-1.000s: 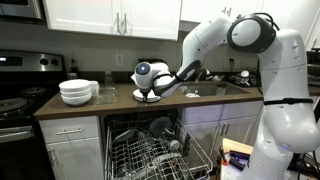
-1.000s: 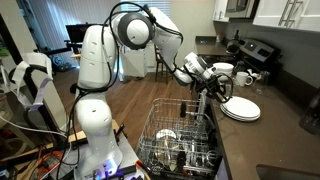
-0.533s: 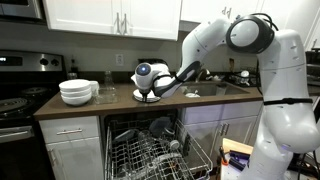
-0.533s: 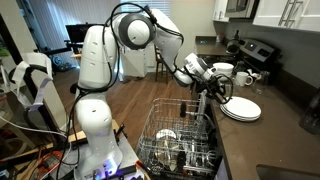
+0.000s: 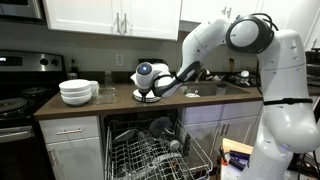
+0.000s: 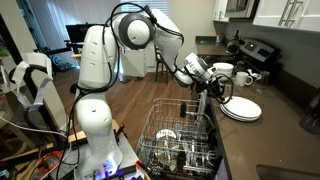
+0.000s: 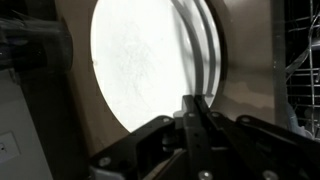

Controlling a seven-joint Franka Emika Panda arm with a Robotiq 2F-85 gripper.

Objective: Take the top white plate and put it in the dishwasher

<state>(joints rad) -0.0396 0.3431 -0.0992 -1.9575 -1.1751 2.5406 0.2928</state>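
The rim of the top white plate (image 7: 140, 70) is being pinched by the gripper (image 7: 196, 100), jaws drawn together, while the plate is being left on its stack on the counter (image 5: 110, 105), with lifting and loading into the open dishwasher (image 5: 150, 152) not yet being done.

We record an arm (image 5: 215, 35) of glossy white rounded links with black rings at the joints, a round white wrist housing (image 5: 146, 74) with a dark patch, black cables (image 6: 128, 8) looped overhead, a white pedestal base (image 6: 92, 120), and a black gripper (image 7: 196, 103) with slim matte fingers (image 7: 188, 112).
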